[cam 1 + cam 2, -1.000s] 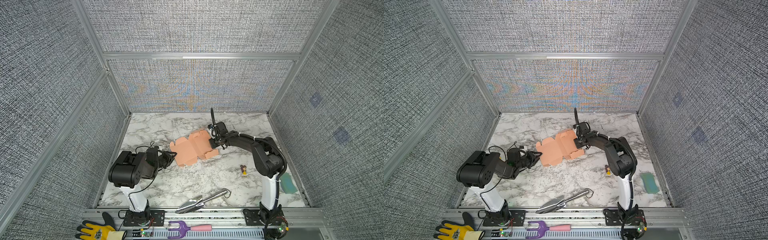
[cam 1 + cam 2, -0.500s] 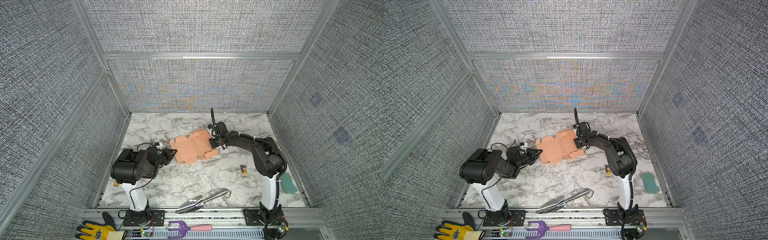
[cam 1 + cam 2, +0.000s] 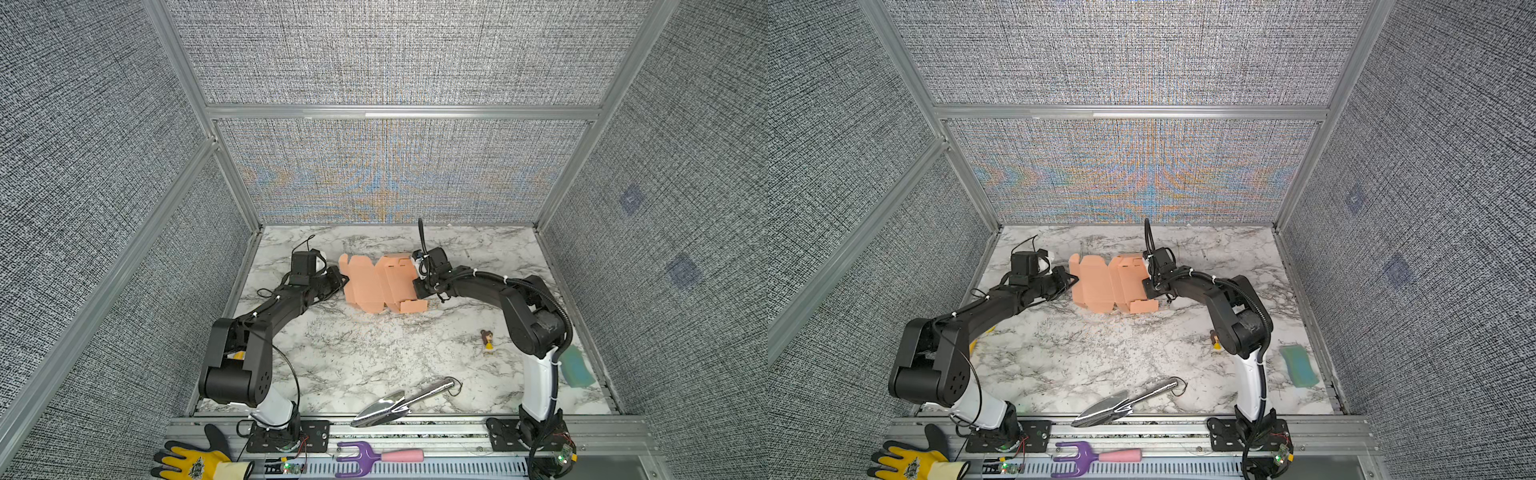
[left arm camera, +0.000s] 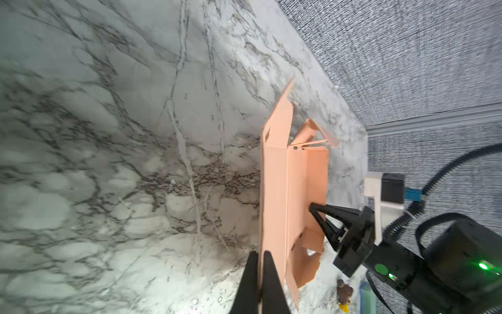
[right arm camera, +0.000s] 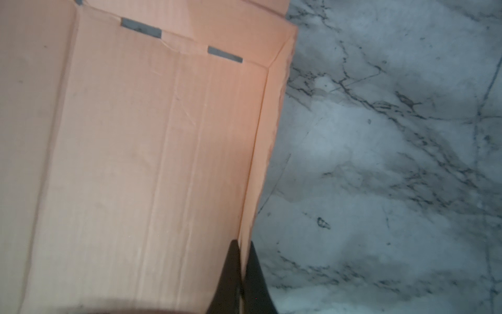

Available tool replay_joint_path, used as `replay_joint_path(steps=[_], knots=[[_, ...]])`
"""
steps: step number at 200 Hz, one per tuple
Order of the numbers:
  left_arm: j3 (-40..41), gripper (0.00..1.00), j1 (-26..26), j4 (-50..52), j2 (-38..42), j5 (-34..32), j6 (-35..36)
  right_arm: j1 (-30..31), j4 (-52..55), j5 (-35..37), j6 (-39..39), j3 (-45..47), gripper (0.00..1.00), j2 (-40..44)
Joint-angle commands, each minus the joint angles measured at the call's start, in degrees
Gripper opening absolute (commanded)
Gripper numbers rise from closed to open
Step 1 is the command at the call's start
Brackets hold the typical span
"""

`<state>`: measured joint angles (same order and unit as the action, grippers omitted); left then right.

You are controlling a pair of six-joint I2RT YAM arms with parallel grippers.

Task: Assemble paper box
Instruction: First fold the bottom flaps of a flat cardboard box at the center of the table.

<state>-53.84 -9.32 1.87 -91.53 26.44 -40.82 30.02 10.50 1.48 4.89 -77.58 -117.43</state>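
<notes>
Paper box: we found the salmon-pink paper box [image 3: 380, 286] lying mostly unfolded toward the back of the marble tabletop [image 3: 353, 357], right between the two arms.
Left gripper: our left gripper [image 4: 260, 255] was pinching the thin cardboard edge at its end of the box.
Right gripper: our right gripper [image 5: 243, 246] was clamped on the raised side wall at the opposite end.
Other stuff: a metal trowel [image 3: 403, 401] and a tiny figurine [image 3: 487, 340] sat nearer the front, well apart from the box.

count 1 each (six kinds) | box [image 3: 376, 282] | trowel [image 3: 399, 405] | figurine [image 3: 487, 338] | sponge [image 3: 575, 368] | glove [image 3: 191, 463] | fork [image 3: 361, 457]
</notes>
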Motion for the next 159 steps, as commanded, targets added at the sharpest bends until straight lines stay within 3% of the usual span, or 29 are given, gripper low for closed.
replay_joint_path(steps=[1,55,159], knots=[[-3.9,0.0,-0.02,13.2,-0.47,-8.9,7.9,0.21,1.63,3.23,2.85,1.05,0.03,1.66],[-10.08,0.0,-0.89,21.86,-3.51,-15.46,12.41,0.64,1.69,4.38,5.18,0.84,0.03,3.61],[-16.95,0.0,-4.46,25.53,-12.72,-24.56,16.2,1.79,6.27,8.54,4.89,-2.37,0.02,3.4]])
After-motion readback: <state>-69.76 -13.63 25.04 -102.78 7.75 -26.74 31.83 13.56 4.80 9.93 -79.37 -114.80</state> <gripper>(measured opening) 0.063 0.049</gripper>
